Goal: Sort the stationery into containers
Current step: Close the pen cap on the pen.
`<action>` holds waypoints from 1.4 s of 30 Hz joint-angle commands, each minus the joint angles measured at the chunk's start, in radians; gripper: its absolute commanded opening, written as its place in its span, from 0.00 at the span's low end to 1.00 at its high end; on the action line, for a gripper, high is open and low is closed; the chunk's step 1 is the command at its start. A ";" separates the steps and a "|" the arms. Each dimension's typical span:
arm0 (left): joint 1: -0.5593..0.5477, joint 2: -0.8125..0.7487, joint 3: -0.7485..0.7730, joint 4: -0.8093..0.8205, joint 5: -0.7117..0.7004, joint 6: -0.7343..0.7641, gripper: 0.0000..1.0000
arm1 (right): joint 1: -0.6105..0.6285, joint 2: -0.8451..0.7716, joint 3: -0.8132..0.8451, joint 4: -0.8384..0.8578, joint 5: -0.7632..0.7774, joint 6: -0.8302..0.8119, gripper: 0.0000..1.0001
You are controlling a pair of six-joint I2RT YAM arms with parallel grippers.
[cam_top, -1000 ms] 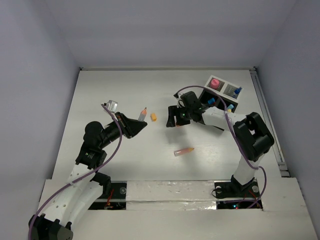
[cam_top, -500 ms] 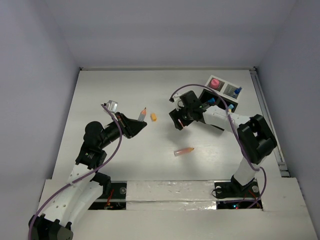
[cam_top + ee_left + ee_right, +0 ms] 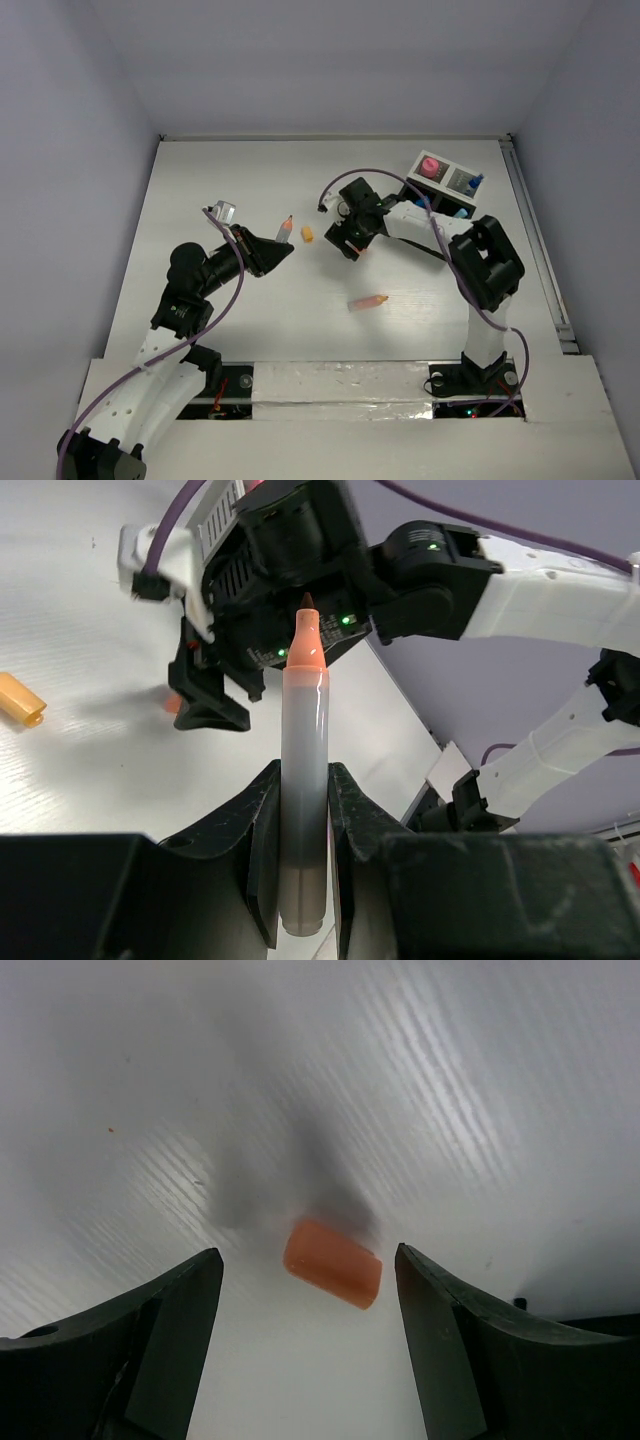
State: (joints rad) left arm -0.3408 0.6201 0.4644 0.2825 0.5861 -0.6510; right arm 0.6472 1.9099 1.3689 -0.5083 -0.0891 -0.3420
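Left jaws clamped on a clear orange-tipped marker (image 3: 303, 740), tip sticking out past them. Right jaws wide open, straddling a small orange block (image 3: 332, 1263) on the tabletop (image 3: 220, 180), not touching it. Second orange-tipped stick (image 3: 368, 302) lies mid-table. Yellow piece (image 3: 307, 235) near the marker tip. Divided box (image 3: 446, 170) far right, pink piece (image 3: 430, 166) inside.

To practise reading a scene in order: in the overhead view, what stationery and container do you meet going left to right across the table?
Held pen → small orange piece → loose pen → divided box.
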 commanded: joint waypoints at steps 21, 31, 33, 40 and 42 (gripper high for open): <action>0.006 -0.019 0.017 0.037 0.015 0.010 0.00 | 0.012 0.123 0.085 -0.133 0.048 -0.014 0.49; 0.006 -0.016 0.016 0.038 0.015 0.008 0.00 | 0.012 0.092 0.053 -0.107 0.048 0.047 0.06; 0.006 -0.017 0.013 0.038 0.017 0.008 0.00 | 0.012 0.065 0.044 -0.047 0.064 0.072 0.00; 0.006 -0.010 0.014 0.053 0.021 0.001 0.00 | 0.012 -0.179 -0.040 0.249 0.014 0.291 0.00; 0.006 0.001 0.014 0.072 0.035 -0.012 0.00 | 0.012 -0.248 -0.065 0.359 -0.055 0.351 0.00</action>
State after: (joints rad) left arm -0.3386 0.6140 0.4644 0.2817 0.5941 -0.6537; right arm 0.6498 1.7969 1.3117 -0.4088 -0.0620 -0.1295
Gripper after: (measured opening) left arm 0.156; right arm 0.307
